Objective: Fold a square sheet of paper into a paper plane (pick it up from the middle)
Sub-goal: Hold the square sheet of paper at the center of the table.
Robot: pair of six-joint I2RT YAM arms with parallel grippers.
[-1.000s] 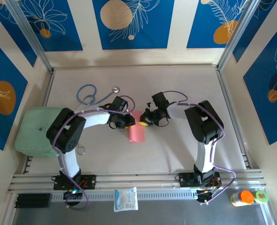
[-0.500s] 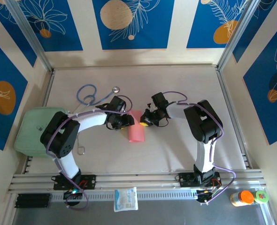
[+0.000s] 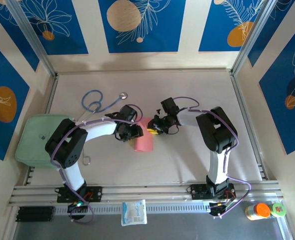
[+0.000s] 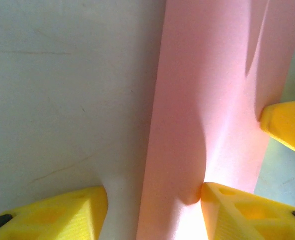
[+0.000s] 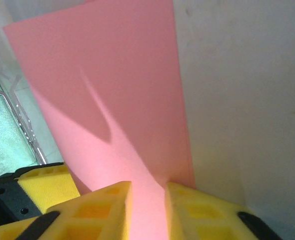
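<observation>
Hard to tell fingertips from above, tucked under both wrists. Cut off top and bottom in the left wrist view: the square sheet of paper (image 3: 144, 141). Lies mid-table (image 3: 187, 85), folded to a narrow pink strip, between left tool (image 4: 155, 194) and right tool (image 5: 147, 189). Left tool: spread, straddling the strip's edge, one finger (image 4: 237, 210) against the paper. Right tool: narrowly parted, paper in the gap.

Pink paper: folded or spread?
Folded: the square sheet of paper shows as a narrow rectangle, not a square.
</observation>
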